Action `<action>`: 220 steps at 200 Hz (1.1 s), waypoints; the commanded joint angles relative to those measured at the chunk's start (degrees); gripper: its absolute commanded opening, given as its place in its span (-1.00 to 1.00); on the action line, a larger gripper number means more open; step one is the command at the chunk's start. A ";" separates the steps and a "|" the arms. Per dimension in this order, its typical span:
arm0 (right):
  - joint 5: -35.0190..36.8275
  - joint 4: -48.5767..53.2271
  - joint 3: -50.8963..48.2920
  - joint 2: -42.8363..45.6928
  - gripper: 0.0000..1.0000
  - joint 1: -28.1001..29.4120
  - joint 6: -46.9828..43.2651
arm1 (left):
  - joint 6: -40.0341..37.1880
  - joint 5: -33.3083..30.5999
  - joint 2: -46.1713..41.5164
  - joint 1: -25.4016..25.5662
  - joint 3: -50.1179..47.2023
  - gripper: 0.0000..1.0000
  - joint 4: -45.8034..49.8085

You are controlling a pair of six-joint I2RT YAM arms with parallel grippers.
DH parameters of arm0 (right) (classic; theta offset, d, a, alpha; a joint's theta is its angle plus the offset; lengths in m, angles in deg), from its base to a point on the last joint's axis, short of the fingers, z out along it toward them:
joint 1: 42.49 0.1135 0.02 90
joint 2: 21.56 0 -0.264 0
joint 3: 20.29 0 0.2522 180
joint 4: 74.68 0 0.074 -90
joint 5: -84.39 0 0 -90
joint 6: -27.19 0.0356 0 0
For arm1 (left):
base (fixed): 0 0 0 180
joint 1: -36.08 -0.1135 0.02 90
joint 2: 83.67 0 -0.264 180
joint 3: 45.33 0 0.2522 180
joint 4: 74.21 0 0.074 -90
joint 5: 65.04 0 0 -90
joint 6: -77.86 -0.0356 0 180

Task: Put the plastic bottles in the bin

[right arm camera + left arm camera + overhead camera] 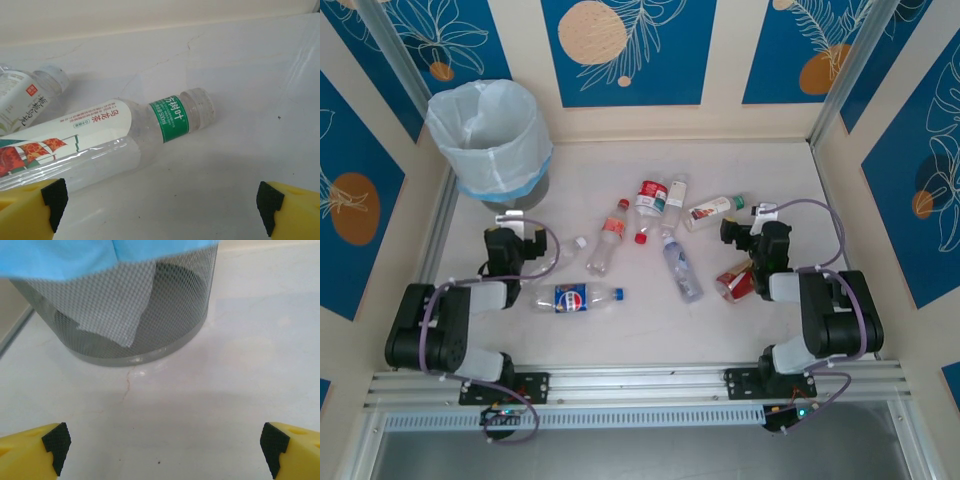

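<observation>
We log: left claw (164, 446) wide, empty, facing the bin (498, 160) at upper left | right claw (162, 205) wide, empty, before a green-banded bottle (125, 135) | bottles (682, 268) strewn mid-frame on the desk (650, 340) | risk: we pinch off-centre and the round bottle rolls away.

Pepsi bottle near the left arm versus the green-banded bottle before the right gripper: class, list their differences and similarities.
The Pepsi bottle has a blue label; the green-banded bottle has a white one with red artwork. The Pepsi bottle's cap is blue; the green-banded bottle's is pale. Both are clear plastic and lie on their sides on the table.
</observation>
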 commanded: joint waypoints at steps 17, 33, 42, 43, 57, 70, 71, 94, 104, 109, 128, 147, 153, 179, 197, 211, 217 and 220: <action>-1.82 11.89 2.83 9.68 0.99 1.13 -1.14 | 2.83 -3.76 -9.92 0.21 1.00 0.98 8.07; -1.41 19.60 5.69 13.46 0.99 1.51 2.81 | 8.40 -8.15 -15.44 0.31 1.54 0.98 14.12; -1.81 24.92 7.61 15.66 0.99 1.60 6.02 | 11.30 -8.31 -19.24 0.43 1.47 0.98 17.00; -1.87 25.49 7.90 15.90 0.99 1.60 6.54 | 11.58 -8.37 -19.81 0.40 1.47 0.98 17.67; -2.82 32.66 10.99 18.46 0.99 1.85 11.93 | 17.11 -9.82 -25.77 1.04 2.17 0.98 25.22; -4.89 37.87 12.80 20.30 0.99 2.11 15.19 | 21.77 -10.85 -30.47 1.48 3.87 0.98 33.80; -5.21 38.25 12.87 20.41 0.99 2.12 15.43 | 22.17 -11.04 -30.75 1.49 4.27 0.98 33.80; -10.58 47.98 16.05 21.59 0.99 3.02 18.69 | 31.67 -10.58 -34.52 1.76 9.47 0.98 51.96; -10.22 53.25 17.47 21.22 0.99 4.06 18.89 | 34.24 -8.74 -34.46 1.84 11.68 0.98 58.44; -8.80 56.14 18.01 21.03 0.99 4.50 19.16 | 35.61 -8.09 -34.20 1.85 12.44 0.98 61.29; -4.16 68.20 21.37 20.66 0.99 4.85 22.36 | 37.60 -3.37 -33.29 1.81 13.61 0.98 65.89; 0.69 80.06 24.66 21.29 0.99 4.80 28.26 | 37.74 2.48 -31.10 1.83 15.52 0.98 66.41; 1.86 83.15 25.24 21.56 0.99 4.70 29.78 | 37.50 4.25 -30.12 1.87 16.27 0.98 66.41; 4.46 93.48 26.51 21.32 0.99 4.59 35.53 | 35.97 14.84 -24.92 1.91 19.67 0.98 65.16; 4.60 98.89 27.35 19.95 0.99 4.67 40.50 | 35.79 23.34 -20.97 1.87 22.65 0.98 65.50; 5.09 99.95 26.65 19.98 0.99 4.94 42.86 | 35.41 27.02 -18.49 1.93 25.06 0.98 67.61; 6.13 99.75 26.10 20.16 0.99 5.01 43.87 | 35.49 27.88 -17.85 1.94 25.57 0.98 68.27; 6.92 99.78 25.86 20.18 0.99 5.01 44.33 | 35.49 28.42 -17.63 1.88 25.63 0.98 68.25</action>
